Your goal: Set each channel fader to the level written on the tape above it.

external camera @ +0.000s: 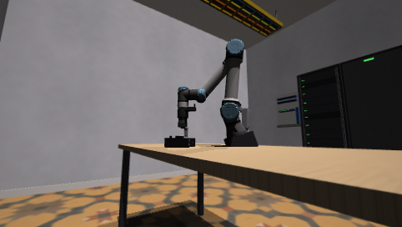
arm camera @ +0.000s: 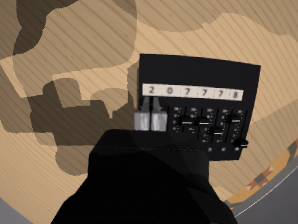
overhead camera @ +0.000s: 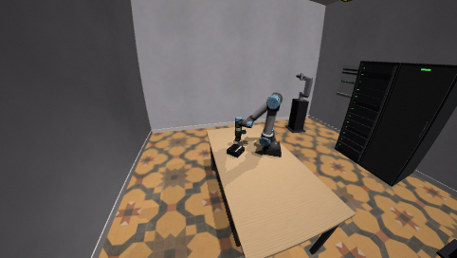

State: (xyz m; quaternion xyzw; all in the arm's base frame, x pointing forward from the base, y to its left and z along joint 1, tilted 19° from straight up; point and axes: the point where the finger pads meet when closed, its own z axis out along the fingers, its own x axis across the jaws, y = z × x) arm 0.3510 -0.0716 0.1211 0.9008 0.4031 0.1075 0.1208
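Lighting desk (arm camera: 200, 106) sits flat on the counter (overhead camera: 280, 194), near the far end, just beside the arm's base (overhead camera: 271, 151); small black box, tape strip (arm camera: 193, 91) with digits along the top, row of fader caps (arm camera: 217, 137) below it. Tool (arm camera: 150, 121) pressed fully together, pinching nothing, tips down at the leftmost fader lane, so likely used as a single blunt pusher rather than a clamp. Cannot tell from the wrist view whether the tips touch a cap. Desk looks light and rigid, probably prone to sliding or tipping on its feet if shoved hard along the lanes. Caps small, stiff, low-friction travel expected; overshoot likely. Best contact: flat side of a cap, pushing along the slot, light downward load only. Tape digits read 2 0 7 7 7 8.
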